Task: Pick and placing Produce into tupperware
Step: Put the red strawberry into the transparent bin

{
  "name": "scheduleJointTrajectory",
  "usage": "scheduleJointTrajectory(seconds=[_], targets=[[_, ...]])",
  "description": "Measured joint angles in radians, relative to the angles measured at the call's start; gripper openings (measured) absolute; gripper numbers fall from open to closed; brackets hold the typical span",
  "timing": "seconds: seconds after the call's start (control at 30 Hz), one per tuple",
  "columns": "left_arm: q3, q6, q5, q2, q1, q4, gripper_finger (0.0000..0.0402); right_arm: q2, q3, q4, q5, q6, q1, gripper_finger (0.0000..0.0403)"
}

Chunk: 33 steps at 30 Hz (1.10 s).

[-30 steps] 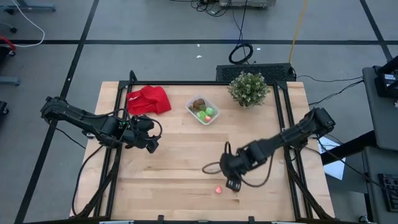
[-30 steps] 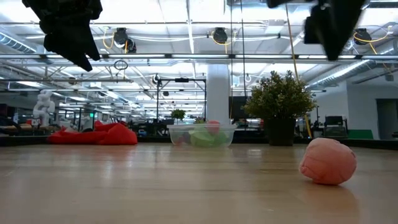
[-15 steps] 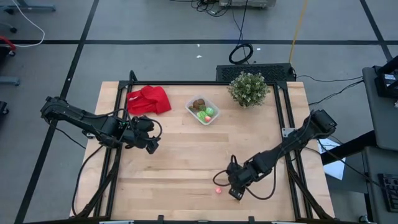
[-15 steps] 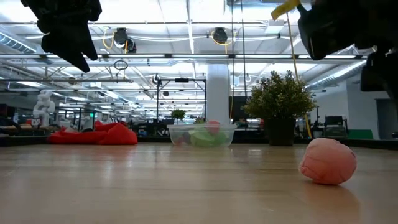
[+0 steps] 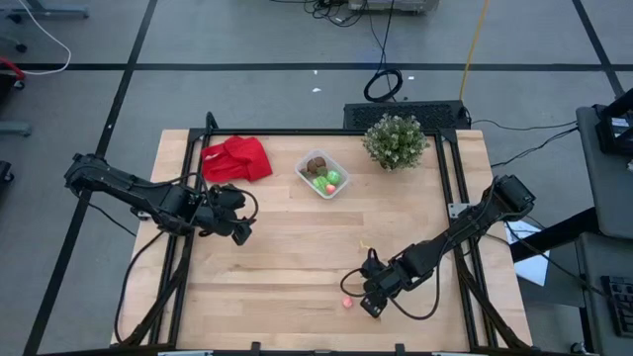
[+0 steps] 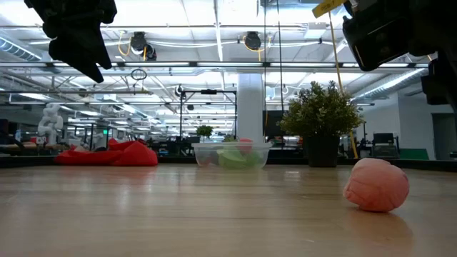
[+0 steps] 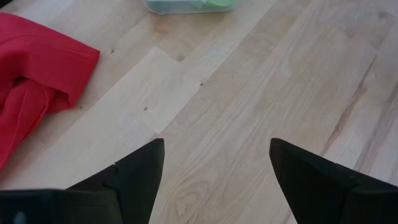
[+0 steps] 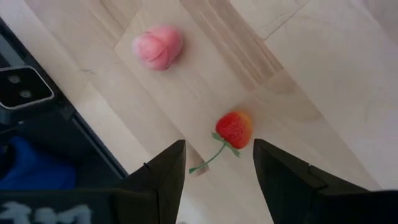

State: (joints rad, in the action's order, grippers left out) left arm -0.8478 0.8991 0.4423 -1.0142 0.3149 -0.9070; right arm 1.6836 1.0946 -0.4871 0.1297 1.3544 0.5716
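The clear tupperware (image 5: 322, 175) stands at the table's far middle with brown, green and red produce inside. A pink toy fruit (image 5: 347, 303) lies on the wood near the front edge; it also shows in the low view (image 6: 376, 185). My right gripper (image 8: 217, 158) hovers open just to its right. In the right wrist view a small red strawberry (image 8: 234, 129) with a green stem lies on the wood just ahead of the gap between the fingertips, and the pink fruit (image 8: 157, 48) lies farther off. My left gripper (image 5: 240, 229) waits open above bare wood at the left.
A red cloth (image 5: 237, 158) lies at the far left, left of the tupperware. A bushy potted plant (image 5: 396, 140) stands at the far right. Black frame rails (image 5: 463, 208) run along the table's left and right sides. Bare wood spreads across the middle.
My right gripper has come down and toward the table's near edge, rolling about its own line, and now hangs low beside the pink fruit. The pink fruit and the other things have stayed where they were.
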Motion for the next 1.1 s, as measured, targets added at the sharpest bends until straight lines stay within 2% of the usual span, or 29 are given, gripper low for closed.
scheduleJointTrajectory(seconds=[0.37,0.63,1.1], targets=[[0.000,-0.007,0.001,0.000,0.000,0.000,0.0296,0.017,0.000,-0.036,0.000,0.074,0.000,0.0180],[0.000,-0.007,0.001,0.000,0.000,0.000,0.0296,0.083,0.000,0.004,0.054,0.082,0.000,0.0180],[0.000,-0.007,0.001,0.000,0.000,0.000,0.0296,0.141,0.003,0.069,0.081,0.096,-0.002,0.0180]])
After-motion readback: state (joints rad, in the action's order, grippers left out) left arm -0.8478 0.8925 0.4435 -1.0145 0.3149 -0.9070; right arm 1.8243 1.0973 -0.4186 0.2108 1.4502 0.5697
